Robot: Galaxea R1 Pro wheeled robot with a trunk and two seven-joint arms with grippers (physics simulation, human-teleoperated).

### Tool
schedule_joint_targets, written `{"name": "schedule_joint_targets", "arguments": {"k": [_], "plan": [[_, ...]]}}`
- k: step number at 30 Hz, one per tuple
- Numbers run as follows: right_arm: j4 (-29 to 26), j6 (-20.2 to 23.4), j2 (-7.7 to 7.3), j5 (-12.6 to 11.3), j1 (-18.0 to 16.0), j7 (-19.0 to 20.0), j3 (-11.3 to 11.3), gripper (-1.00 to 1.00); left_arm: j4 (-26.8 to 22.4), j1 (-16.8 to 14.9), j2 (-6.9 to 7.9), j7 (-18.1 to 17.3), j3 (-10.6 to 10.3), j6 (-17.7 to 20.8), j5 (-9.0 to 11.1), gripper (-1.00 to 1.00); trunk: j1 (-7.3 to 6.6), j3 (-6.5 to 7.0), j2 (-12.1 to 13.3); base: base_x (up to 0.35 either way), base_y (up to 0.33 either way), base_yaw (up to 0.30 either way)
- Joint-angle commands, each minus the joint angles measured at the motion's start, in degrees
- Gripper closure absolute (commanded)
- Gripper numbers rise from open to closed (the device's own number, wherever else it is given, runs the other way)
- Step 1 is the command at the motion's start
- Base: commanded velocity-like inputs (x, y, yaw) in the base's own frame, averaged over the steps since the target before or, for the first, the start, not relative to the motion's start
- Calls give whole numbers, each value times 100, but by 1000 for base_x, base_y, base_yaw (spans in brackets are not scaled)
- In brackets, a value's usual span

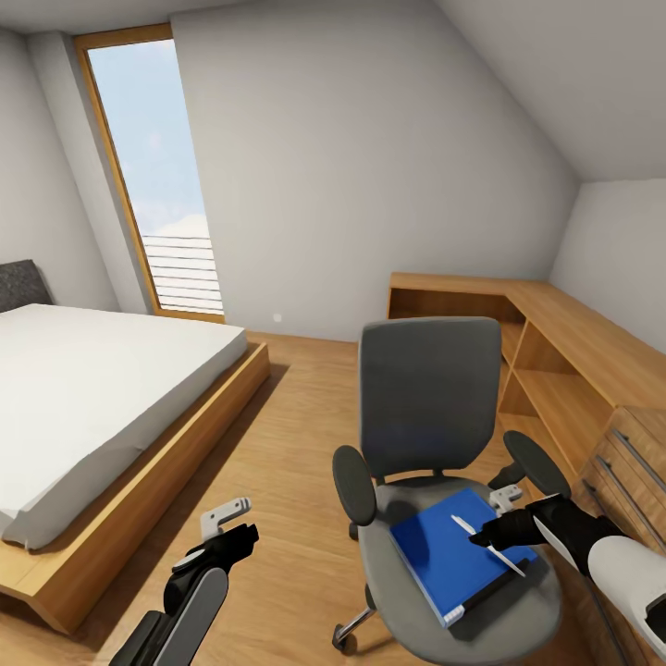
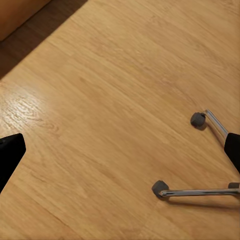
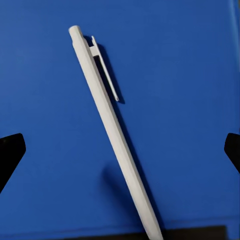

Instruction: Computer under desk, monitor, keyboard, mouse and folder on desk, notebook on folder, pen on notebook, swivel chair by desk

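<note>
Pen [image 3: 112, 135] lies flat on the blue folder [image 1: 453, 550] on the swivel chair [image 1: 430, 407] seat, right gripper [image 1: 499, 534] jaws spread wide above it, left gripper [image 1: 222, 532] idle and open; light, thin, slick, so I'd pinch mid-barrel.

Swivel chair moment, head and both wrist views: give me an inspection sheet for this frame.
Surface: swivel chair seat carries the items; wood floor beneath.
Job's things: blue folder flat on the seat; white pen lying on the folder; a dark edge shows under the folder's near end, identity unclear.
Clutter: nothing seen.
Grippers: right gripper open, poised over the pen, its fingertips on either side; left gripper open over the floor, beside the chair's chrome legs.
Cables: nothing seen.
Surroundings: bed, tall window, wooden shelf unit, drawer unit.
</note>
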Motion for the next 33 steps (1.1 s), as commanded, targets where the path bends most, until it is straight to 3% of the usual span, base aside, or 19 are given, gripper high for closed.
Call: {"name": "schedule_joint_targets", "arguments": {"k": [1,5,11,20,26,33], "plan": [[-12,44,-6,-60,-3,1,35,-100,-8,-5,6,49,-13,10,41,-100,0,-6,-3,0,0,0],[-12,44,-5,-59,-3,-1,35,-100,-8,-5,6,50,-13,10,41,-100,0,-6,-3,0,0,0],[-12,44,-3,-59,-3,-2,35,-100,-9,-5,6,50,-14,10,38,-100,131,-114,-244,0,0,0],[-12,44,-6,-59,-3,-2,35,-100,-8,-5,6,50,-16,10,37,-100,131,-114,-244,0,0,0],[-12,44,-4,-59,-3,-2,35,-100,-8,-5,6,54,-17,4,37,-100,263,-221,-484,0,0,0],[-12,44,-4,-59,-3,-2,35,-100,-8,-5,6,55,-17,8,37,-100,263,-221,-484,0,0,0]]}}
